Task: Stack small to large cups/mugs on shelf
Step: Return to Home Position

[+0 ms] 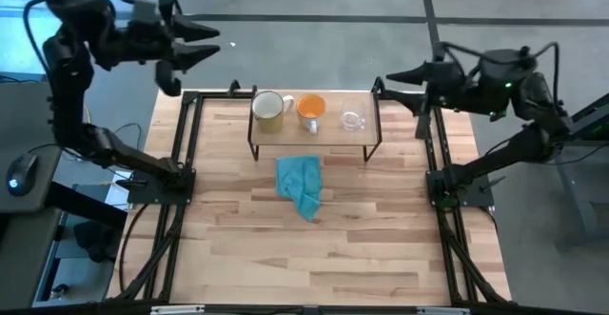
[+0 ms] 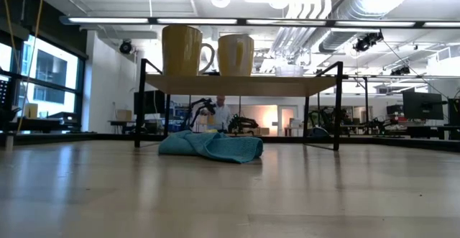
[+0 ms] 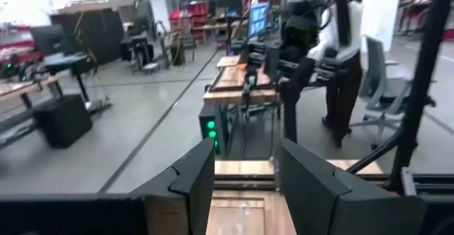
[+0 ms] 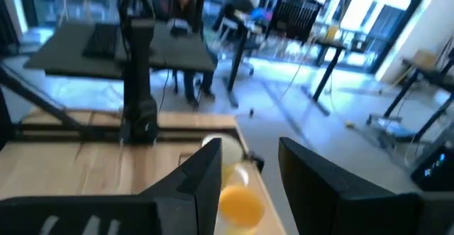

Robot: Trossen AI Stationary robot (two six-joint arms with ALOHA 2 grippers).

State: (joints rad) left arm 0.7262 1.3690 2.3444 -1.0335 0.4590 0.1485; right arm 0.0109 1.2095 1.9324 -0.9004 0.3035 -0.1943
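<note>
Overhead, we find the shelf (image 1: 314, 142) carrying the cream mug (image 1: 268, 108), orange mug (image 1: 310, 108) and glass cup (image 1: 353, 120) in a row graded by size, as the task requires. The cloth (image 1: 302, 186) lies just in front on the table (image 1: 285, 253). The left gripper (image 1: 217, 45) and right gripper (image 1: 390, 82) hang to either side of the shelf, both spread and empty, which suits a parked pose.

At table level, no arm shows, and both mugs look alike in colour.

Through the left wrist, we see no mug.

Through the right wrist, a finger cuts off the orange mug, and we cannot make out the cup.
</note>
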